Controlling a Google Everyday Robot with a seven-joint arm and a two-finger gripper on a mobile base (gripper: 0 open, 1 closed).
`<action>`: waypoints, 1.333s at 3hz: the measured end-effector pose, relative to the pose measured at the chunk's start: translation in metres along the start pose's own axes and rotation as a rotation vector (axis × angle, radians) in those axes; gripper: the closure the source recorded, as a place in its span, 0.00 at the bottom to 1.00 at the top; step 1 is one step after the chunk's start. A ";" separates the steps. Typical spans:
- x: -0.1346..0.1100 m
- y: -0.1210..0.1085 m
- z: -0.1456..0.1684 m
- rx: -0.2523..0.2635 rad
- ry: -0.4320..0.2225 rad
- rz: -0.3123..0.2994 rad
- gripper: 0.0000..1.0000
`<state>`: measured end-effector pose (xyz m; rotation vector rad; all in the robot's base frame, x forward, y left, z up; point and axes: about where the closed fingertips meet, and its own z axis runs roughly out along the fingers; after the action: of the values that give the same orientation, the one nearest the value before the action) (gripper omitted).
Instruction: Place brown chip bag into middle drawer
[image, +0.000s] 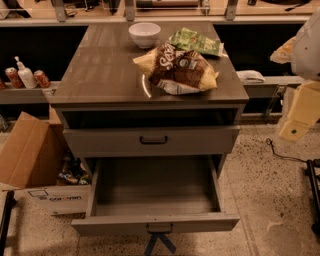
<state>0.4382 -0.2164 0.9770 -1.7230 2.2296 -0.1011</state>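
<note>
The brown chip bag (177, 69) lies crumpled on the cabinet top (100, 75), right of centre, with tan-yellow ends, white lettering and a white underside. Below the top, a drawer with a dark handle (153, 140) stands slightly out. Under it, a deeper drawer (155, 192) is pulled far out and holds nothing. My arm hangs at the right edge of the view, beside the cabinet. Its pale lower end, the gripper (295, 131), is higher than the cabinet top and well away from the bag.
A white bowl (144, 34) and a green chip bag (196, 42) sit at the back of the top. An open cardboard box (35, 160) stands on the floor at left. Cans and a pump bottle (25, 76) sit on a left shelf. A cable (285, 152) lies on the floor at right.
</note>
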 end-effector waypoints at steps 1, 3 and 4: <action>0.000 0.000 0.000 0.000 -0.001 0.000 0.00; -0.053 -0.058 0.030 0.054 -0.167 -0.044 0.00; -0.093 -0.095 0.066 0.060 -0.289 -0.032 0.00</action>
<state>0.5671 -0.1441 0.9572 -1.6265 1.9712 0.0701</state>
